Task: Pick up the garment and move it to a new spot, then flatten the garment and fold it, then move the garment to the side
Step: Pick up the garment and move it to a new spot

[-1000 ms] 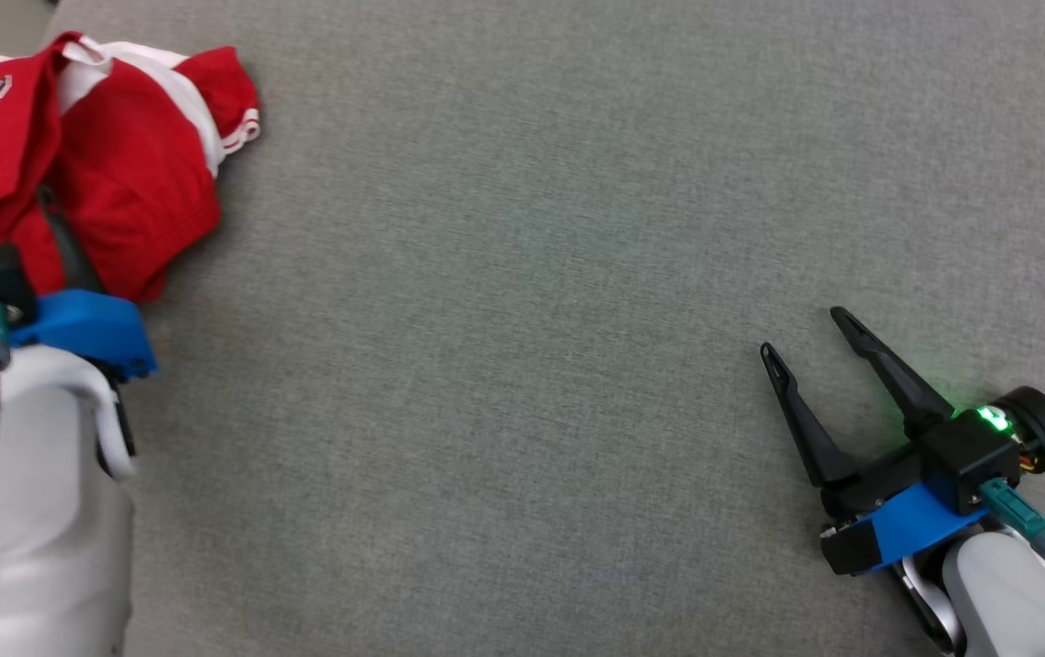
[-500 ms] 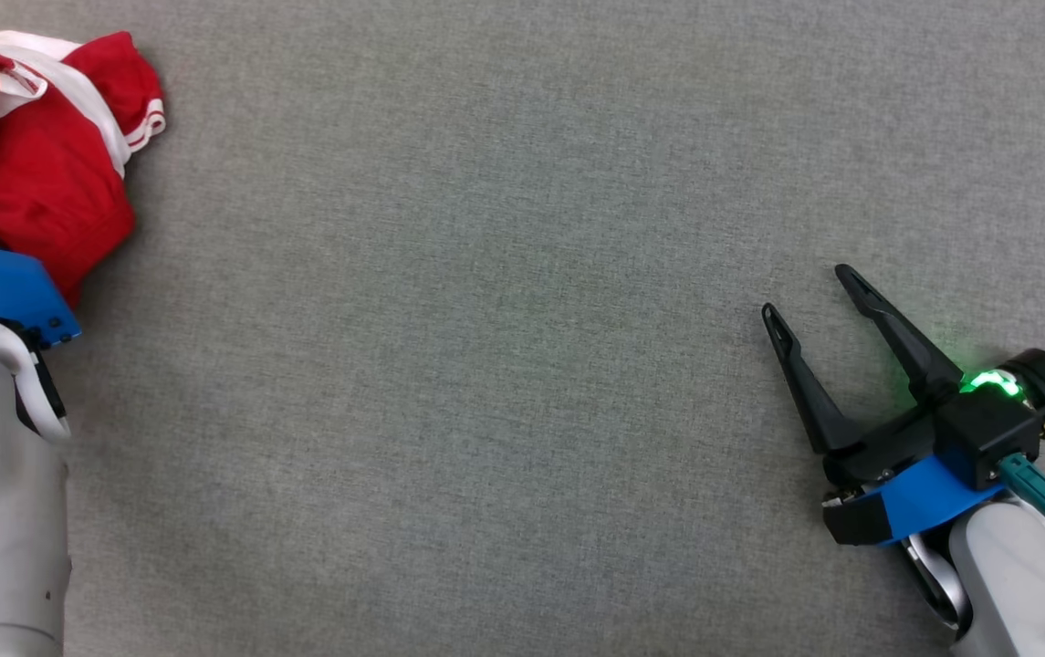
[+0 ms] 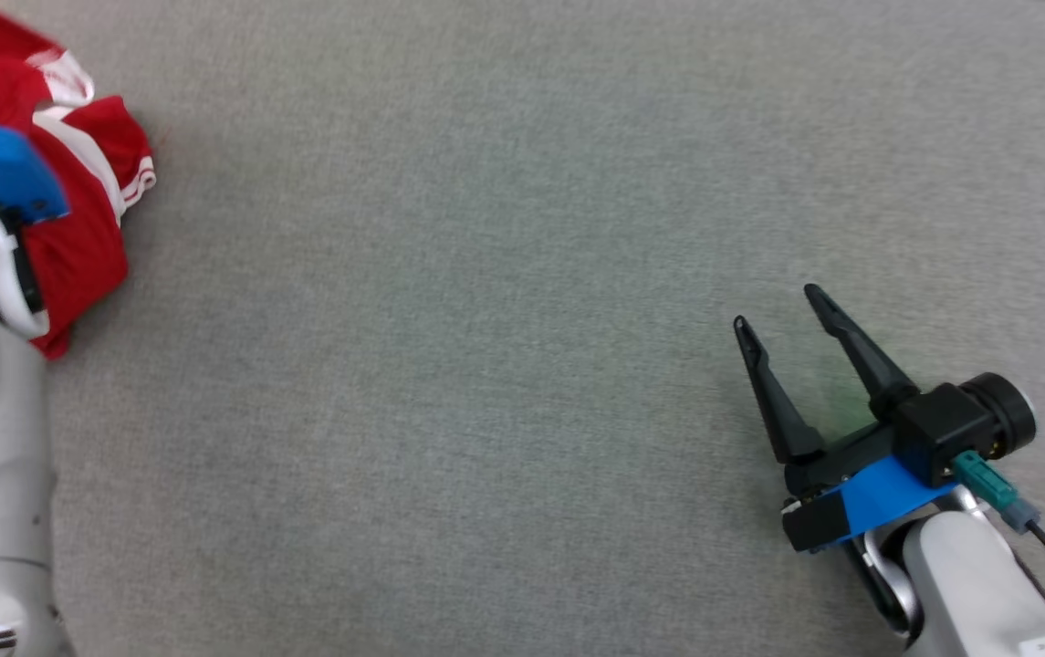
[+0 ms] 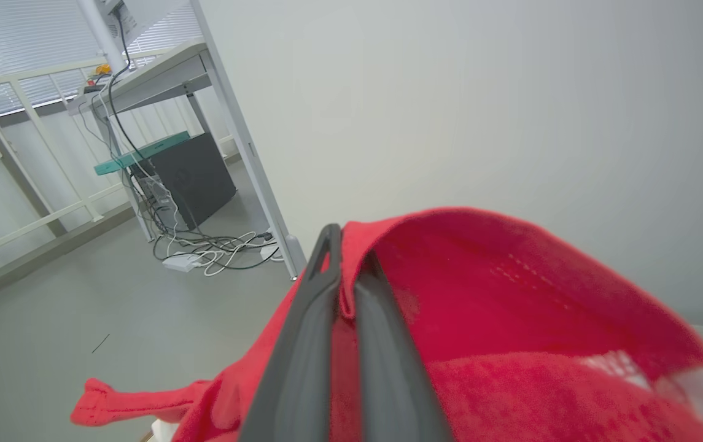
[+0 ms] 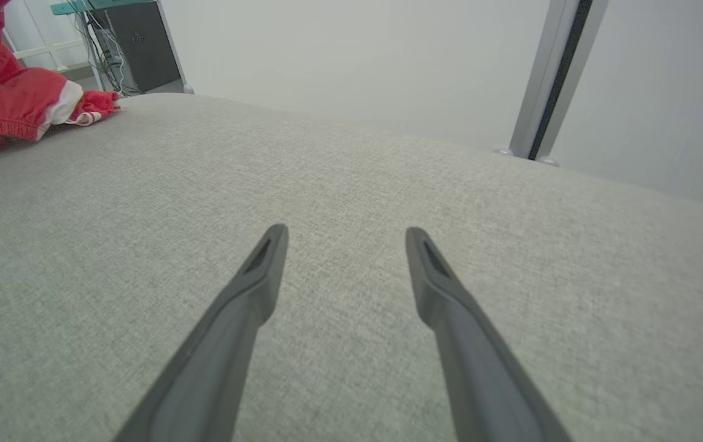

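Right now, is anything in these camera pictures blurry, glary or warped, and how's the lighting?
Head view: soft, even light on the grey surface, no glare, right gripper sharp. Left wrist view: the red garment nearest the lens is smeared soft around the left gripper, and the desk leg leans, likely wide-angle distortion. Right wrist view: weave crisp in the middle, softer at the bottom edge.

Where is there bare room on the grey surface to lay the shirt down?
The wide middle of the grey surface is bare, from the red shirt at far left across to the open right hand at lower right. Beyond the right hand is bare too. Crowded at the left edge, where the left hand is shut on the shirt.
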